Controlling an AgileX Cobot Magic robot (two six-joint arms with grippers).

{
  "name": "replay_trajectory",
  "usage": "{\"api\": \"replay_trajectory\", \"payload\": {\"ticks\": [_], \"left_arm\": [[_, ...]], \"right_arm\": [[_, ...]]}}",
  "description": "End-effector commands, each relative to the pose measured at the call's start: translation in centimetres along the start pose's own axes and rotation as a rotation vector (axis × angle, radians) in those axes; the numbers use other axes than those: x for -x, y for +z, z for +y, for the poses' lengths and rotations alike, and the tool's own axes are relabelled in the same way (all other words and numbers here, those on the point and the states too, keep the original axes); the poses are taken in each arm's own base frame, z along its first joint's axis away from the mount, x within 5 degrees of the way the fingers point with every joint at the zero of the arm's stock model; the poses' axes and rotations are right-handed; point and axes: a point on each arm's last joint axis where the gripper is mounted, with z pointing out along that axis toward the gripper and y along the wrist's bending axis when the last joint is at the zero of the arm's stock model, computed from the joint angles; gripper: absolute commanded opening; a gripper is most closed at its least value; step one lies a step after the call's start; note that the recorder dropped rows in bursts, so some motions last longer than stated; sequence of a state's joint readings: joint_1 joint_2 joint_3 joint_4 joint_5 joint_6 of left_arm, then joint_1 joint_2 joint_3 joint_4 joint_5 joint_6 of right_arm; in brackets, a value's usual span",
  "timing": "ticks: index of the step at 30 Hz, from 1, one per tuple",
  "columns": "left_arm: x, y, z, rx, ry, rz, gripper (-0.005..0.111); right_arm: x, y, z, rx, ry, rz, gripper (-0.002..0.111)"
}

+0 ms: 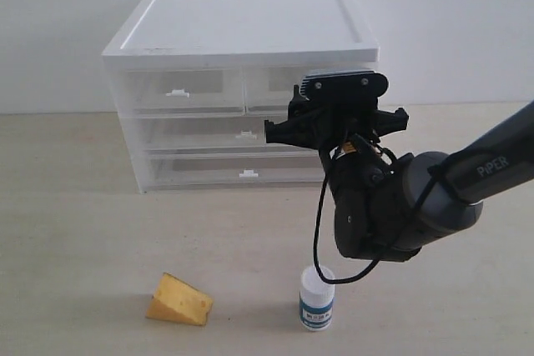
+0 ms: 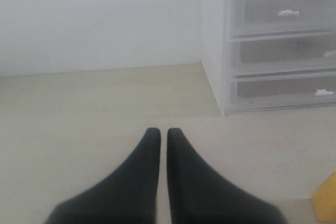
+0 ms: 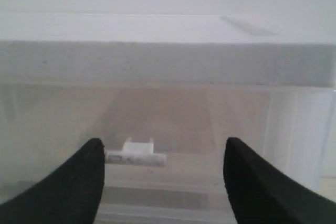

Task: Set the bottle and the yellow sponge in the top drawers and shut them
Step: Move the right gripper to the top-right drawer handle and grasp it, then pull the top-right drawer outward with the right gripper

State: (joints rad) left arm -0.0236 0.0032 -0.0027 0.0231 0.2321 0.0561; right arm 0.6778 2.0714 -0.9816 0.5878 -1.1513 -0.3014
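White drawer tab [image 3: 137, 155] sits between the right pincer's [image 3: 163, 148] spread jaws, ready for pulling; left pincer [image 2: 158, 132] rests pressed together; bottle [image 1: 317, 298] at cabinet's [image 1: 242, 31] five o'clock.

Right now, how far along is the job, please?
Nothing done yet: the bottle and the yellow sponge sit on the table; the top drawers look shut. In hand: the open right claw faces one drawer handle. Left: opening, loading both, closing.
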Motion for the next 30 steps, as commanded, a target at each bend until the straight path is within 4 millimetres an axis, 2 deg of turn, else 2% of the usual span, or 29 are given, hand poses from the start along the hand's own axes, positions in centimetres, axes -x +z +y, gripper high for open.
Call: {"api": "replay_trajectory", "payload": {"ticks": [1, 3, 5, 7, 10, 19, 30], "left_arm": [[0.0, 0.0, 0.0, 0.003, -0.004, -0.007, 0.004], [0.0, 0.0, 0.0, 0.003, -0.004, -0.007, 0.004], [0.0, 0.0, 0.0, 0.003, -0.004, -0.007, 0.004], [0.0, 0.0, 0.0, 0.003, -0.004, -0.007, 0.004], [0.0, 0.0, 0.0, 0.003, -0.004, -0.007, 0.004], [0.0, 0.0, 0.0, 0.003, -0.004, -0.007, 0.004], [0.0, 0.0, 0.0, 0.003, -0.004, -0.007, 0.004]], "right_arm": [[0.2, 0.4, -0.1, 0.007, 0.006, 0.001, 0.051], [0.3, 0.4, 0.0, 0.014, 0.002, -0.001, 0.051], [0.2, 0.4, 0.0, 0.015, 0.002, 0.003, 0.044], [0.1, 0.4, 0.0, 0.020, 0.002, 0.018, 0.029], [-0.2, 0.4, 0.1, 0.028, 0.002, 0.047, -0.001], [-0.6, 0.1, 0.5, 0.039, -0.005, 0.087, 0.000], [-0.8, -1.7, 2.7, -0.006, -0.051, 0.128, 0.000]]}}
